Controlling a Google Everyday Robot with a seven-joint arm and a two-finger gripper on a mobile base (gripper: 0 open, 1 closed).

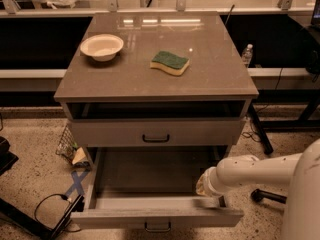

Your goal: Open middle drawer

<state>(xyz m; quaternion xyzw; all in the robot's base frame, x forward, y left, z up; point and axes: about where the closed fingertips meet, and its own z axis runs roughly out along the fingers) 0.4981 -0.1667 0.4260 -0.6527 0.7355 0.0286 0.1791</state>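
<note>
The middle drawer is pulled far out at the bottom of the cabinet. Its flat grey front carries a small black bar handle, and its plain grey inside is bare. My white arm reaches in from the right. The gripper is at the arm's end, over the drawer's right side just behind its front. The taller-fronted drawer above it stands a little out from the cabinet, with a dark gap under the top. The lowest drawer is hidden.
The cabinet top holds a white bowl and a green-and-yellow sponge. A cable and blue tape lie on the floor at left. A water bottle and dark table legs stand at right.
</note>
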